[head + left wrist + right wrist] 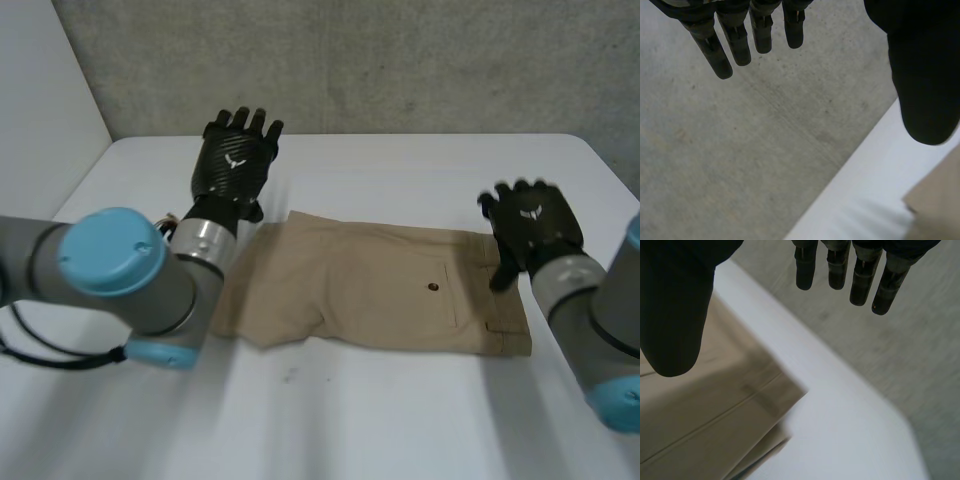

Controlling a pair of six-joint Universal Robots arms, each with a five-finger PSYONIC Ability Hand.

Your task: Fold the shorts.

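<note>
Head view: one pair of tan shorts (pixel 380 290) lies flat mid-table (pixel 400 420), one dark button (pixel 432 288) showing. Two hands flank it: the left hand (pixel 233 158) beyond its far left corner, the right hand (pixel 530 225) over the waistband end, both with fingers straight, holding nothing. A grey wall (pixel 350 60) stands behind.

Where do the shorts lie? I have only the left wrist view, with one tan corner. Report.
Observer: The shorts lie flat, spread along the middle of the table.
Operator: Report the right hand.
Observer: Open, fingers straight, at the shorts' waistband end.
Operator: Place my left hand against the cloth.
Observer: Beyond the far corner of the opposite end, off the cloth.
</note>
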